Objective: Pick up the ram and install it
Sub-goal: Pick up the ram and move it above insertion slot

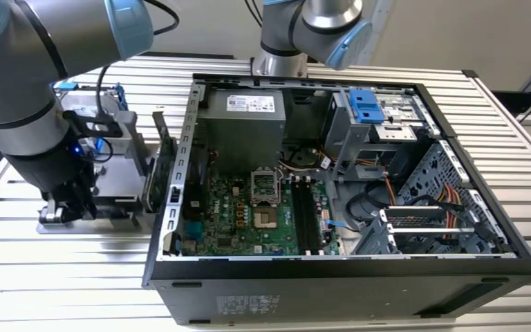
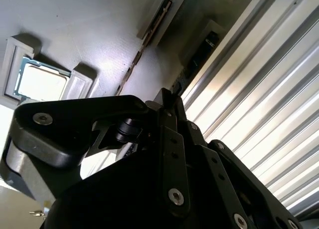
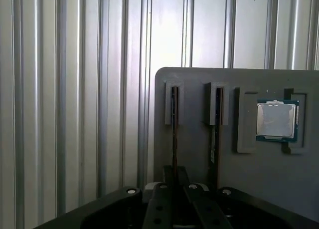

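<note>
grey slotted fixture plate [image 3: 195,156] keeps the ram [image 3: 174,129] standing on edge so its flat faces are free to pinch, and the gripper [image 3: 175,173] lines up over that stick, beside a second stick [image 3: 217,119] and a processor chip [image 3: 277,120], though whether it has clamped cannot be told.

ram [image 3: 174,124]: slim dark stick, showing edge-on in first wrist view. Standing upright on long edge in raised slot of grey holder [image 3: 199,79], not tilting. Sitting in slot nearest holder's edge, next to ribbed tabletop [image 3: 75,89]. Second stick [image 3: 217,124] standing in neighbouring slot, parallel, just beside, not touching. In second wrist view ram [image 2: 199,52] appearing as narrow dark strip inside its slot frame. Chips and label hidden from both angles.
</note>
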Controlling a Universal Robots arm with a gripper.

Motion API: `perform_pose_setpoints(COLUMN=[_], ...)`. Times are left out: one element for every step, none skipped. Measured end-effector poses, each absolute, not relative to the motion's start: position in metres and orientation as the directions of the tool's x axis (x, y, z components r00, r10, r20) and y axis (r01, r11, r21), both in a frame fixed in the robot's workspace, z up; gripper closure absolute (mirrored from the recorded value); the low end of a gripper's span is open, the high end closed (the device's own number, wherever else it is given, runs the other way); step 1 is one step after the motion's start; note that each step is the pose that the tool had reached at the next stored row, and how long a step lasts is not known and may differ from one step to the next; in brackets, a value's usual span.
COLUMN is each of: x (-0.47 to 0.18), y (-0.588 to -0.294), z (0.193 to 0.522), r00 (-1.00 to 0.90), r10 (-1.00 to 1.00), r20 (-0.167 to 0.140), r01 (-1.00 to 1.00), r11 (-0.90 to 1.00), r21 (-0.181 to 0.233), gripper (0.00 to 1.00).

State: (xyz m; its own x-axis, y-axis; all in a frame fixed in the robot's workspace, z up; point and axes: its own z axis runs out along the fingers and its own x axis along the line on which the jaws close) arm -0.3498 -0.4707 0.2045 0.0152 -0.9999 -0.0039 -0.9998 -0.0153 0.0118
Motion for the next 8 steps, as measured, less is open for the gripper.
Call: perform_pose_setpoints(x=[-0.3498, -0.3498, -0.3498, -0.3498, -0.3498, -0.3498, -0.3498, -0.3498], y=[-0.4707, -0.4707, -0.4707, -0.4707, -0.4707, -0.4707, -0.4707, -0.4707], z=[0.2053, 0.2060, 0.2066, 0.2071, 0.2078, 0.2084, 0.2089, 0.2094], r00=[0.015, 0.015, 0.015, 0.015, 0.015, 0.015, 0.015, 0.015], r10=[-1.000, -1.000, -1.000, -1.000, -1.000, -1.000, -1.000, -1.000], r20=[-0.004, -0.004, -0.004, -0.004, -0.004, -0.004, -0.004, -0.004], r01=[-1.000, -1.000, -1.000, -1.000, -1.000, -1.000, -1.000, -1.000], r11=[-0.015, -0.015, -0.015, -0.015, -0.015, -0.015, -0.015, -0.015], r21=[0.012, 0.012, 0.012, 0.012, 0.012, 0.012, 0.012, 0.012], gripper=[1.00, 1.00, 1.00, 1.00, 1.00, 1.00, 1.00, 1.00])
